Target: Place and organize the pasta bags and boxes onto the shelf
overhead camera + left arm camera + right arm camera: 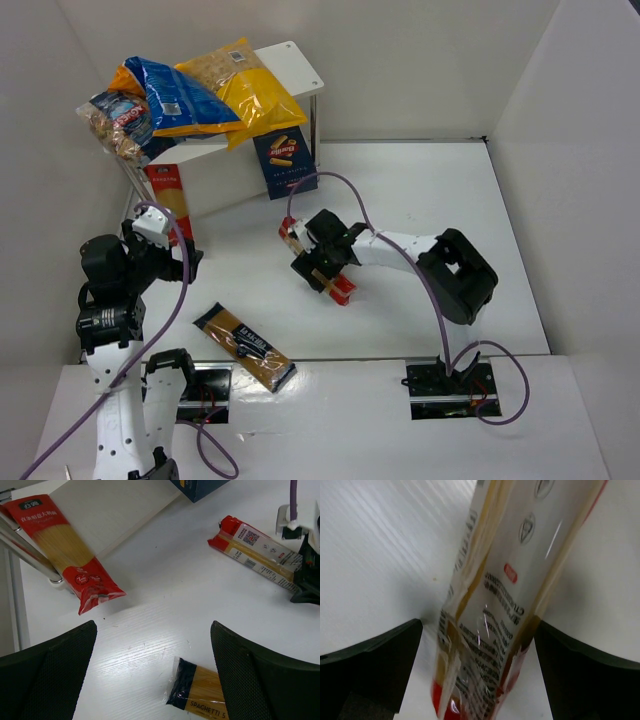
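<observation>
The white shelf (pixel 295 65) stands at the back left with a clear bag (pixel 112 122), a blue bag (pixel 175 95) and a yellow bag (pixel 245 85) piled on top. A dark blue pasta box (pixel 285 160) stands upright by its right leg. A red spaghetti packet (pixel 170 200) (pixel 65 555) leans upright against its left leg. My right gripper (pixel 322 262) (pixel 477 670) is open, its fingers straddling a red-edged spaghetti packet (pixel 342 290) (pixel 500 595) on the table. My left gripper (pixel 165 250) (pixel 155 670) is open and empty above a dark-labelled spaghetti packet (pixel 243 347) (pixel 200 690).
The shelf's metal leg (pixel 25 550) and lower board (pixel 115 510) are close to the left gripper. White walls enclose the table on the left, back and right. Purple cables (pixel 345 185) loop over both arms.
</observation>
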